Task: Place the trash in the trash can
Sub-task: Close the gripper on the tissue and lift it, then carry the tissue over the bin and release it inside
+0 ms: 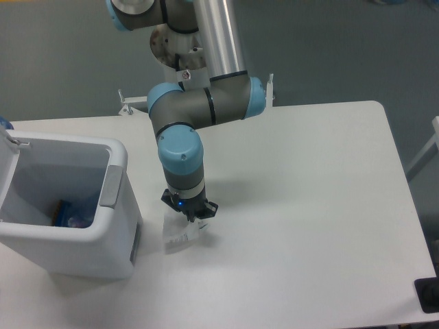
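Gripper pinches the white wrapper just beside the trash can, table edges distant.

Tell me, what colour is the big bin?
White, with a grey panel on its rim; the trash can shows in the fixed camera view.

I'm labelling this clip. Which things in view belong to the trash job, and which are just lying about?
Job:
- crumpled white wrapper, in the end effector, which looks closed on it
- plastic bottle, already inside the bin
- white trash can, lid open

Lying about:
- metal bracket at the table's far edge
- black object at the near right corner
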Motion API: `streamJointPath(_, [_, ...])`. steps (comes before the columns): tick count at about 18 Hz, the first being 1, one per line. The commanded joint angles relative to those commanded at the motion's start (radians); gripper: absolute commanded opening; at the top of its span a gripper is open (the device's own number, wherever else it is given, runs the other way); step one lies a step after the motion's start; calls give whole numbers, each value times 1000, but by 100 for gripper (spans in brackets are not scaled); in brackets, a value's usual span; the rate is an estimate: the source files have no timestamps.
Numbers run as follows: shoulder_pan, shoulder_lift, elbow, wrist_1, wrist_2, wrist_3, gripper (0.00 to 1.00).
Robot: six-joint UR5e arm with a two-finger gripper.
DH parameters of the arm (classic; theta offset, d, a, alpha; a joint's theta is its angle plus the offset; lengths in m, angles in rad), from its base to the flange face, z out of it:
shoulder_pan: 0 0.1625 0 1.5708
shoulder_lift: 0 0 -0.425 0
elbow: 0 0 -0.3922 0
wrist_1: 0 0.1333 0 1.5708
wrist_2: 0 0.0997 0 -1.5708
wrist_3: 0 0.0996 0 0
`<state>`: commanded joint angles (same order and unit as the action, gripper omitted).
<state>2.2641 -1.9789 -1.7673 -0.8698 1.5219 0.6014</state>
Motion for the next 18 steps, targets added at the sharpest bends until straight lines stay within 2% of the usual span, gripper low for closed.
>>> streamJointPath(7, [80,-26,204,0,-259,-199,0])
streamJointPath(15, [127,-26,314,2,-428,-383,0])
streamJointPath(18, [140,-6,348,2,-459,-425,0])
